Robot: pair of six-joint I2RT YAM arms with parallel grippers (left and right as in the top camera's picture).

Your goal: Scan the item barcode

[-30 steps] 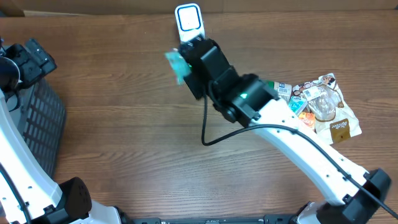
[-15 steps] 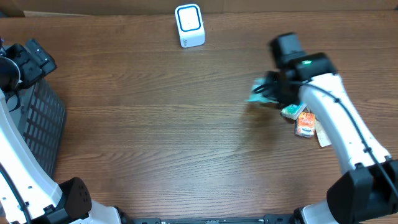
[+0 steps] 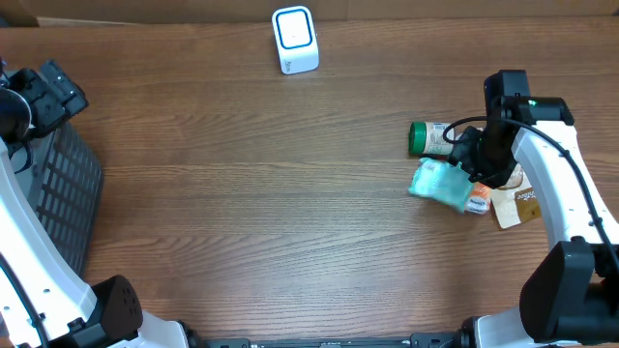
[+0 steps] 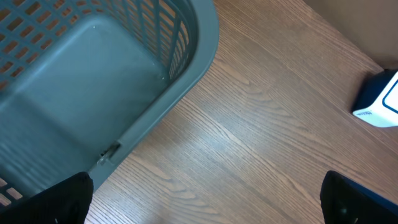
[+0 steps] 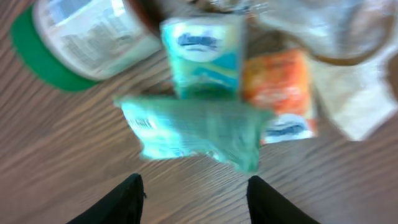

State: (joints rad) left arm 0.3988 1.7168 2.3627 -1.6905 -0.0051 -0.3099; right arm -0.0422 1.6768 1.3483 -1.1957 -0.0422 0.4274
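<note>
The wood-grain table [image 3: 222, 213] carries a white scanner with a blue-ringed face [image 3: 294, 39] at its far edge and a small heap of goods on the right. A grey slotted basket [image 3: 63, 188] stands at the left edge. The left wrist view looks down into it and shows its smooth grey floor and ribbed wall [image 4: 93, 81], along with the table and part of the scanner. The left gripper [image 4: 199, 199] hangs above that rim with its fingers spread wide and nothing between them. On the right, the teal packet [image 3: 440, 182] is falling towards the near-left edge of the heap, well apart from the scanner. It is blurred in the right wrist view [image 5: 193, 127], so its print is unreadable. The right gripper [image 5: 199, 199] hovers just over it, fingers parted and gripping nothing. Behind the packet a jar with a green lid [image 3: 430, 138] lies on its side. Its contents cannot be made out through the label. A small teal tissue pack [image 5: 202, 56] and an orange packet [image 5: 280, 87] sit side by side beyond the teal packet, next to clear crinkled plastic [image 5: 323, 31].
</note>
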